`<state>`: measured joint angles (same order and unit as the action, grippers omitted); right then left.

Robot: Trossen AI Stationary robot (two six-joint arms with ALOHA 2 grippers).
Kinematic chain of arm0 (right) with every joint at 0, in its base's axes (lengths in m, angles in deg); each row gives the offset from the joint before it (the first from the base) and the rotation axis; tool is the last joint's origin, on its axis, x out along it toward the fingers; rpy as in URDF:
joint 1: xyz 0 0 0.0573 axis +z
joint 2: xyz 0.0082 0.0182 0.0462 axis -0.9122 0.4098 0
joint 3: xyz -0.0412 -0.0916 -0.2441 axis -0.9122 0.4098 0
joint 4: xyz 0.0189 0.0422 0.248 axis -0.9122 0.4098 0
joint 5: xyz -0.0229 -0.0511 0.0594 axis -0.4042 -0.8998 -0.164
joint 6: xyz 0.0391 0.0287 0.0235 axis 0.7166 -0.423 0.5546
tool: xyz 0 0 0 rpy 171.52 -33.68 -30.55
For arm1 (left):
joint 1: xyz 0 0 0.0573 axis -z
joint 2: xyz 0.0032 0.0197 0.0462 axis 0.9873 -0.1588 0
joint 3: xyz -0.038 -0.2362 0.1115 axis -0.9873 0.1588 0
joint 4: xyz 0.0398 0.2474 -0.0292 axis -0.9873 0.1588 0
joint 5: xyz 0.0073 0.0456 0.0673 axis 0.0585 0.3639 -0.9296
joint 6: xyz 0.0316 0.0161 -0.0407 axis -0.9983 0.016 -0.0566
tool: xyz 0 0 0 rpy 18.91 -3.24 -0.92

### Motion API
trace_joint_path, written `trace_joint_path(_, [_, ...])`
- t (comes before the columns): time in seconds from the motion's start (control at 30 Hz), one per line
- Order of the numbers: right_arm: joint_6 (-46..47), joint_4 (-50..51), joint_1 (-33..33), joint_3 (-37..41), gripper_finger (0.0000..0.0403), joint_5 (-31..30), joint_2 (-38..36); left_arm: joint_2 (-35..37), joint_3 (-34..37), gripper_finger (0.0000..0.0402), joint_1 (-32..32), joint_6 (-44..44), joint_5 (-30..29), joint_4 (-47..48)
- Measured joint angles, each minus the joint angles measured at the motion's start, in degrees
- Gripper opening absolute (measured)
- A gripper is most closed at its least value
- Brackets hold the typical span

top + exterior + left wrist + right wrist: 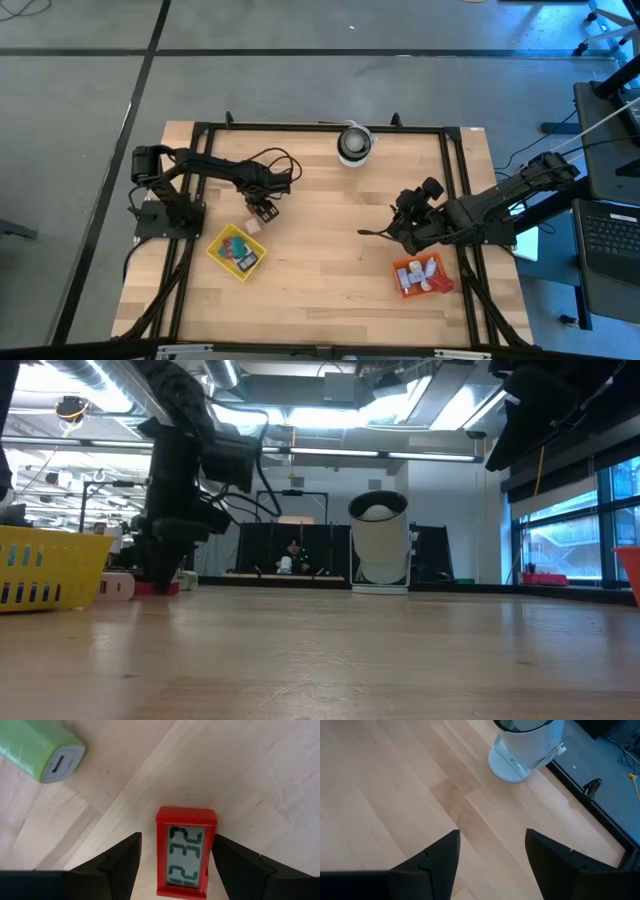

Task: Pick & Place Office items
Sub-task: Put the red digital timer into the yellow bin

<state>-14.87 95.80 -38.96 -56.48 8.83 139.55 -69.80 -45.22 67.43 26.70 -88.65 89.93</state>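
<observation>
While the left pincer (pixel 172 865) stands wide astride the red clock (pixel 186 852) lying flat on the desk (pixel 240 780) beside the yellow tray (pixel 237 250), judge it light, rigid, smooth plastic; grip its long sides, avoiding the display.

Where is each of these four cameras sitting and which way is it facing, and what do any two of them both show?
High view: overhead, straight down on the table; both arms show.
Low view: tabletop height, level across into the room; the left arm shows beside the yellow tray.
Left wrist view: looks down past the open left gripper straddling a red clock, green item nearby.
Right wrist view: past the open right gripper toward the white roll.
Shared: the roll also appears high and low.
</observation>
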Motion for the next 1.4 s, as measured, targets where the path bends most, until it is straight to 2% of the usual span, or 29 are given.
trace_joint_path(0.2, [0.91,-0.38,0.0,0.0,0.0224,-0.03,0.0,-0.99,-0.07,0.0225,-0.02,-3.09,1.01,-0.36])
trace_joint_path(0.6, [1.16,-0.57,0.0,0.0,0.0224,1.33,0.0,2.3,0.3,0.0151,0.06,-6.44,3.62,-0.21])
trace_joint_path(1.0, [1.21,-0.77,0.0,0.0,0.0224,1.51,0.0,7.18,-0.1,0.0148,-0.02,-6.44,5.96,1.66])
trace_joint_path(1.1, [1.2,-0.77,0.0,0.0,0.0224,1.57,0.0,9.4,-2.64,0.0148,-0.19,-7.48,5.65,5.77])
trace_joint_path(1.27, [1.18,-0.88,0.0,0.0,0.0224,2.05,0.0,14.88,-8.67,0.0148,-0.29,-8.78,1.66,9.71])
trace_joint_path(1.4, [1.11,-0.99,0.0,0.0,0.0224,3.02,0.0,20.22,-12.03,0.0149,-0.33,-9.22,3.15,10.03])
